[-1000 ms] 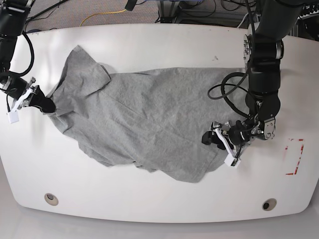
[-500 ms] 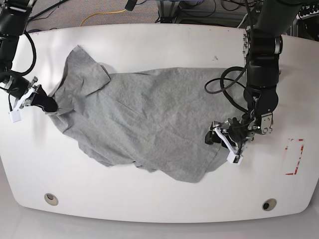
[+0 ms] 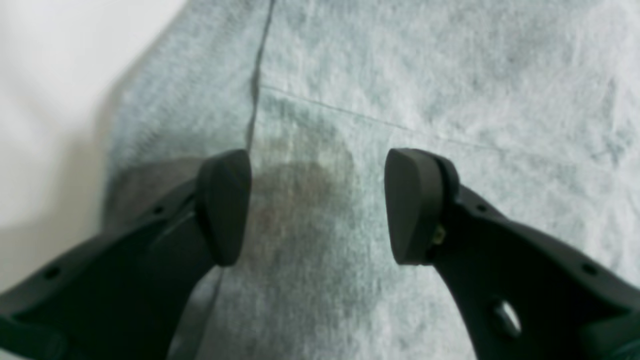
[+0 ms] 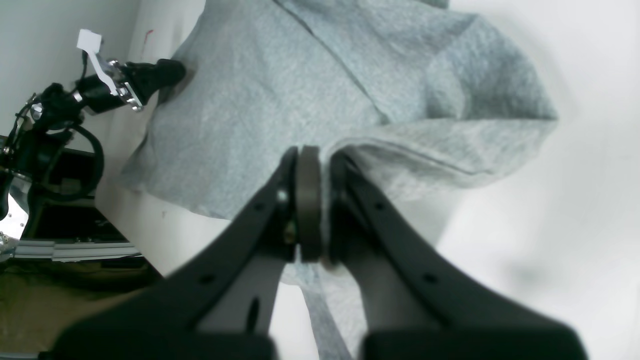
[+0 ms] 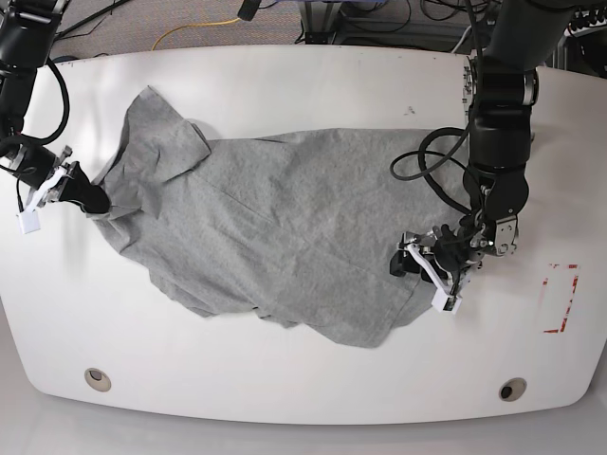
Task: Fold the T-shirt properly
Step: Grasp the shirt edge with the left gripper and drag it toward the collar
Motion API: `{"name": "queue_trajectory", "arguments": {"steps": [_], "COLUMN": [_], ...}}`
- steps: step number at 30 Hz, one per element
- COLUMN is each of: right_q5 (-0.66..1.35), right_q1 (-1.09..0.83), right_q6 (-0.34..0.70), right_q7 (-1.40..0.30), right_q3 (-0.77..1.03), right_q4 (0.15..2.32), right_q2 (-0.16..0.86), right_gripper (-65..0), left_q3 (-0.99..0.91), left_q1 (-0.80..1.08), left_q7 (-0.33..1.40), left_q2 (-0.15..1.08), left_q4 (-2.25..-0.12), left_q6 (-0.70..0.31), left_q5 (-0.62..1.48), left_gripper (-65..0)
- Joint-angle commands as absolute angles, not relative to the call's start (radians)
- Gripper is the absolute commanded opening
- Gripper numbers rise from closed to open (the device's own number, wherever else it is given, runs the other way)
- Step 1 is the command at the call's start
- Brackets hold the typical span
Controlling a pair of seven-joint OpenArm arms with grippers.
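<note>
The grey T-shirt (image 5: 266, 227) lies crumpled and spread plain side up across the white table (image 5: 313, 85). My right gripper (image 5: 92, 200) is at the shirt's left edge. In the right wrist view it (image 4: 315, 200) is shut on a fold of the T-shirt (image 4: 280, 95). My left gripper (image 5: 413, 263) is over the shirt's right edge. In the left wrist view it (image 3: 317, 205) stands open just above the T-shirt (image 3: 450, 80), with a hem seam running past the fingertips (image 3: 225, 205) and nothing between them.
Red tape marks (image 5: 561, 299) sit near the table's right edge. Two round holes (image 5: 96, 377) are set in the front corners. A black cable (image 5: 432, 166) loops from my left arm over the shirt. Floor cables lie beyond the far edge.
My left arm has straightened a little and its open gripper has shifted slightly right over the shirt's edge. The right gripper keeps its hold and has barely moved.
</note>
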State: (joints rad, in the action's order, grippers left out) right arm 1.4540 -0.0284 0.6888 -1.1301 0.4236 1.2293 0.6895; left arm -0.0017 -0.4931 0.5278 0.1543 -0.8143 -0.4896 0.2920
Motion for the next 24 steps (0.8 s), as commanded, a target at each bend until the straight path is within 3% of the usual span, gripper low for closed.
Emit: {"name": "queue_trajectory", "arguments": {"steps": [1,9,24], "right_q5": [1.455,1.432,1.429], "right_q1": [0.007,0.022,0.031], "right_q6": [0.698,0.698,0.698], "right_q7": [-1.11,-1.112,-1.116], "right_q3": [0.43,0.43,0.429], "right_q4": [1.244,1.244,1.244], "right_q2": [0.719,0.717,0.69], "right_gripper": [-65.0,-65.0,-65.0], "left_q3": [0.031,0.088,0.091], "left_q1": [-0.522,-0.501,-0.414], "left_q7": [0.507,0.51,0.572], "left_q2": [0.157,0.156,0.13], "left_q4": [-0.805,-0.805,-1.023], "left_q6": [-0.496,-0.541,-0.547], "left_q5": [0.308,0.315,0.309], "left_gripper": [-25.8,-26.0,-26.0]}}
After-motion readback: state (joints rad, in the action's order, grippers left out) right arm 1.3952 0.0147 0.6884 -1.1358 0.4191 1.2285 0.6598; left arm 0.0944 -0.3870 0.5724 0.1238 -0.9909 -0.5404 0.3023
